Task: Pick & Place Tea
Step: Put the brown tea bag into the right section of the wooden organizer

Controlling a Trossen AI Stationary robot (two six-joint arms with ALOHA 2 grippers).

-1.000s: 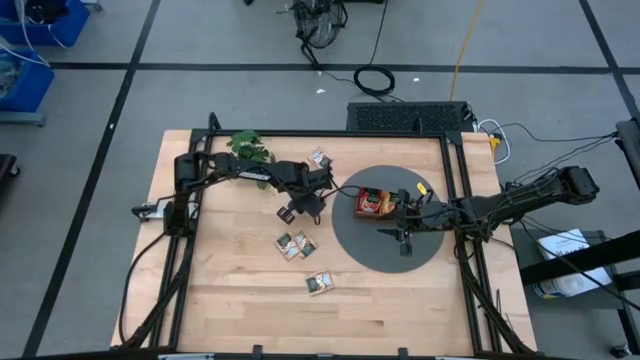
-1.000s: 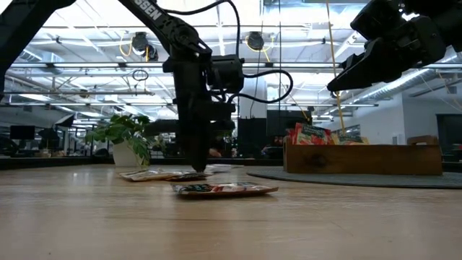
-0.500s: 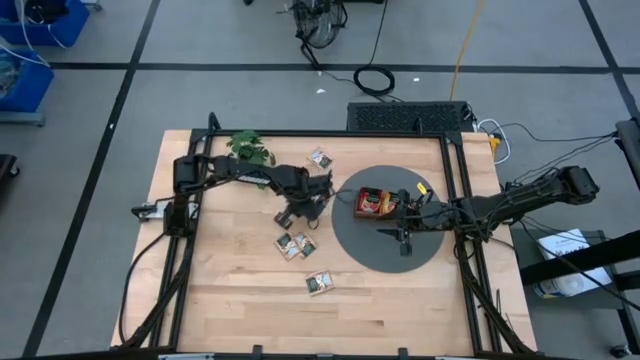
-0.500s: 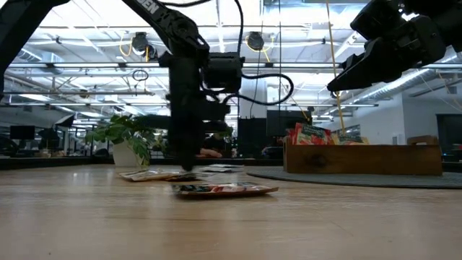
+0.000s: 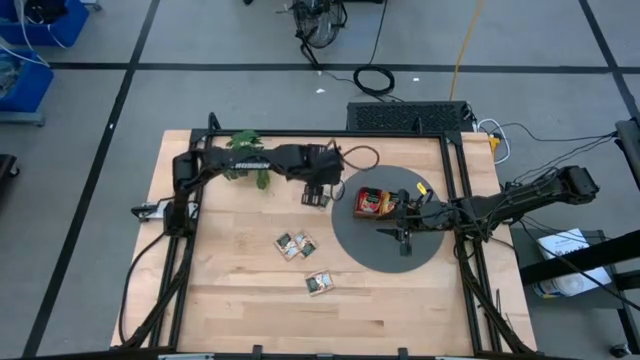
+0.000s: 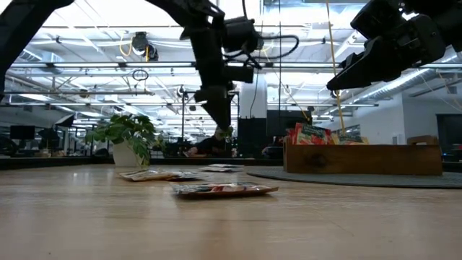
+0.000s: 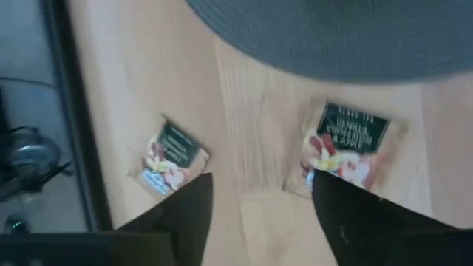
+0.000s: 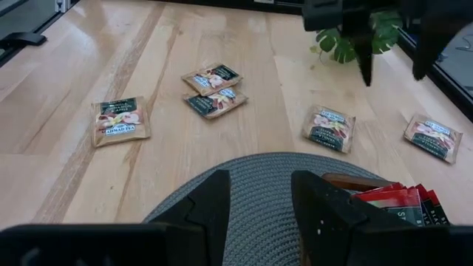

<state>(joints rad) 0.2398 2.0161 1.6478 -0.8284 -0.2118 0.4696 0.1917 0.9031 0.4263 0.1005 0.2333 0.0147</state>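
Note:
Five tea sachets lie flat on the wooden table: one [image 8: 120, 118] near the front, an overlapping pair [image 8: 214, 90], one [image 8: 329, 127] beside the grey round mat [image 5: 385, 250], and one [image 8: 432, 137] farther back. My left gripper [image 7: 259, 210] hangs open above the sachet by the mat [image 7: 344, 148], well clear of it, with nothing between its fingers. My right gripper [image 8: 262, 203] stands open over the mat, beside the wooden tray [image 6: 361, 160], which holds upright red sachets [image 6: 310, 133].
A small potted plant [image 5: 245, 150] stands at the table's far left. Black frame rails run along the table's left and right edges. Bare wood lies between the sachets and the near edge.
My left gripper has risen off the table beside the pair of sachets and gone up and toward the far right, rolling at the wrist. A sachet now shows uncovered on the wood below it. My right arm has kept still.

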